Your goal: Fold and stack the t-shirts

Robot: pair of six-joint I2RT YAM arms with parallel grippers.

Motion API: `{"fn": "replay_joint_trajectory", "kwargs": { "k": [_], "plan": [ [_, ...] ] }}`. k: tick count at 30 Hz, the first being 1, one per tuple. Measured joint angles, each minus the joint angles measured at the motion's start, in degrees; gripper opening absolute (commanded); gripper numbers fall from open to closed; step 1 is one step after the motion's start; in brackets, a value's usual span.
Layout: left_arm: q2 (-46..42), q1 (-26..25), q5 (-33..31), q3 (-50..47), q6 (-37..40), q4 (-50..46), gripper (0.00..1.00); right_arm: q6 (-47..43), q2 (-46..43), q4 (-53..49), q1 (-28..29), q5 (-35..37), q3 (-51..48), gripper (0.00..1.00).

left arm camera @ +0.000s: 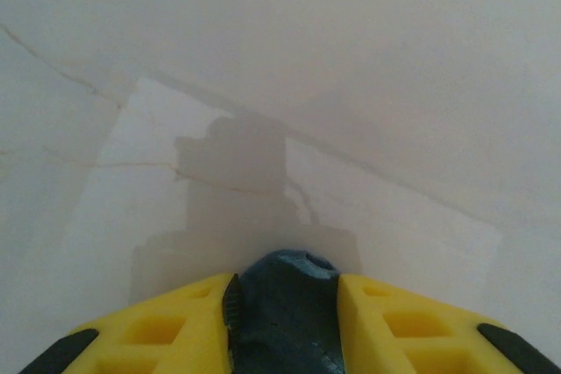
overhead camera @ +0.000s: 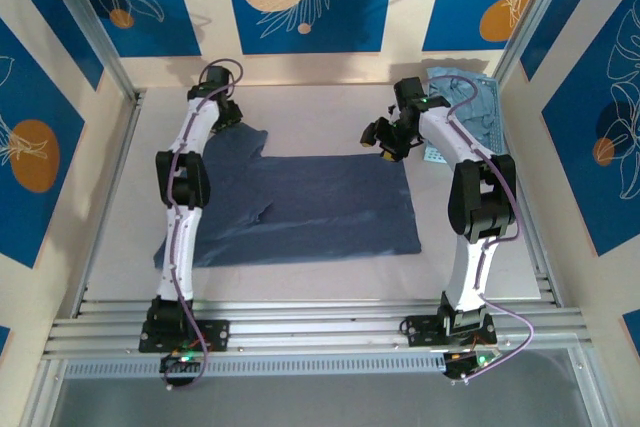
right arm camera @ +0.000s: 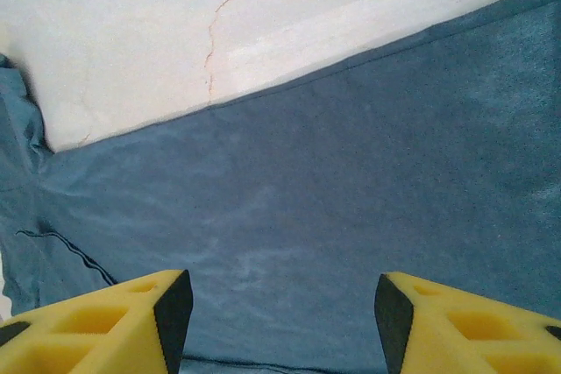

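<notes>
Slate-blue t-shirt (overhead camera: 320,207), left edge partly hidden, left gripper (left arm camera: 285,291) closing on its cloth, right gripper (right arm camera: 280,295) spread above.

Soft, bright light was cast from overhead; a faint shadow was thrown on the hazy, washed-out table (left arm camera: 412,67), while the t-shirt (right arm camera: 351,181) was rendered sharply.

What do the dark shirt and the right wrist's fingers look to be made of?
The dark shirt: soft matte knit cloth, probably cotton jersey; it lies limp, with wrinkles and a stitched hem. The fingers: yellow moulded plastic or dense foam by the look, matte, with cut-out pockets and black inner pads, perhaps rubber.
</notes>
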Motion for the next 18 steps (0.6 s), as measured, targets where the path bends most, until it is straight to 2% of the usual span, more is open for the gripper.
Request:
{"fn": "replay_joint_trajectory", "kwargs": {
  "k": [3, 7, 13, 18],
  "plan": [
    [0.50, 0.00, 0.07, 1.42, -1.46, -2.80, 0.24, 0.20, -0.02, 0.13, 0.00, -0.22, -0.04, 0.60],
    [0.57, 0.02, 0.24, 2.05, -2.91, -5.57, 0.00, 0.22, -0.13, 0.44, -0.02, -0.26, -0.55, 0.59],
    [0.31, 0.00, -0.07, 2.29, -2.38, -6.14, 0.00, 0.61, -0.39, 1.03, -0.66, 0.57, -1.81, 0.57],
    [-0.81, -0.13, -0.50, 1.57, -1.11, -6.36, 0.00, 1.27, 1.22, 0.24, -1.84, 5.18, 0.76, 0.56]
  ]
}}
